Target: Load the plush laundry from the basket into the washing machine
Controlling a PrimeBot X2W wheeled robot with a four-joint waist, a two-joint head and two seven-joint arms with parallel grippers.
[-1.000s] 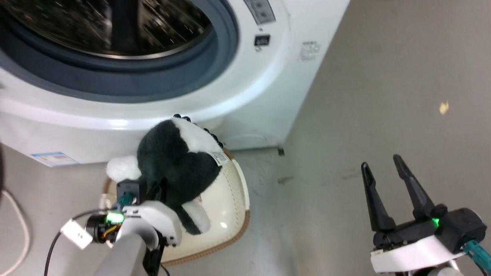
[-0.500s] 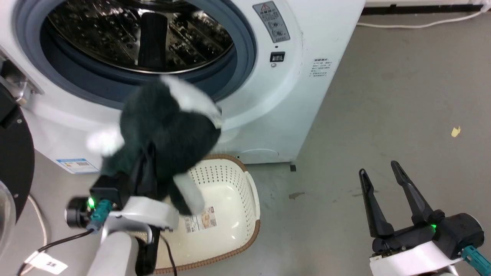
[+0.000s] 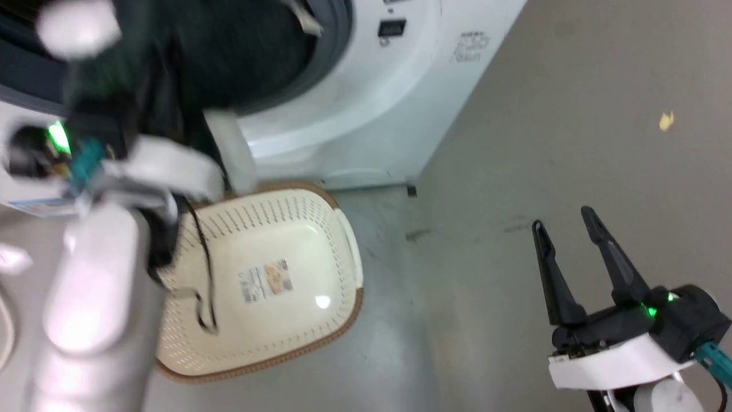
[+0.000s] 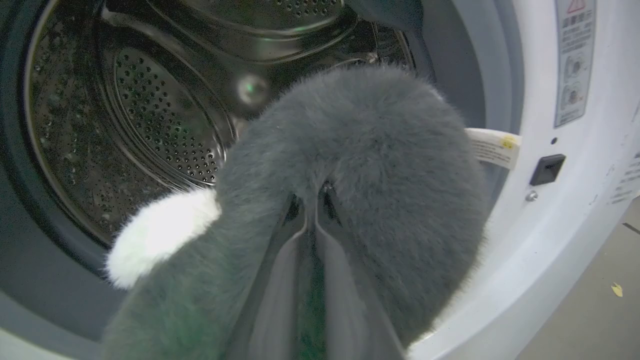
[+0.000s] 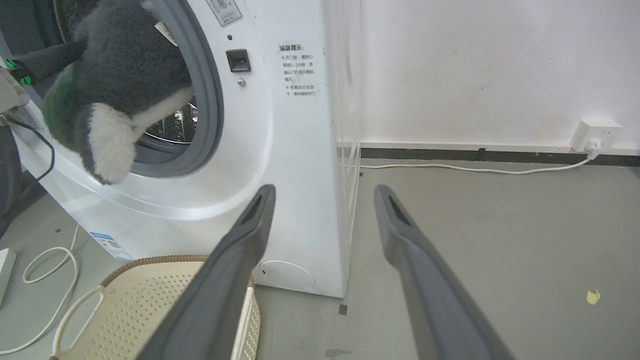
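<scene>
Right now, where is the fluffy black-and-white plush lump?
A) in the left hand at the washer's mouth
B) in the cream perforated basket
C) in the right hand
A: the left hand is shut on the plush lump before the white washing machine's perforated steel drum.

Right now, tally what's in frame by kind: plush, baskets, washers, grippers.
plush laundry: 1
basket: 1
washing machine: 1
grippers: 2 (left gripper shut on the plush, right gripper open)
Total: 5
</scene>
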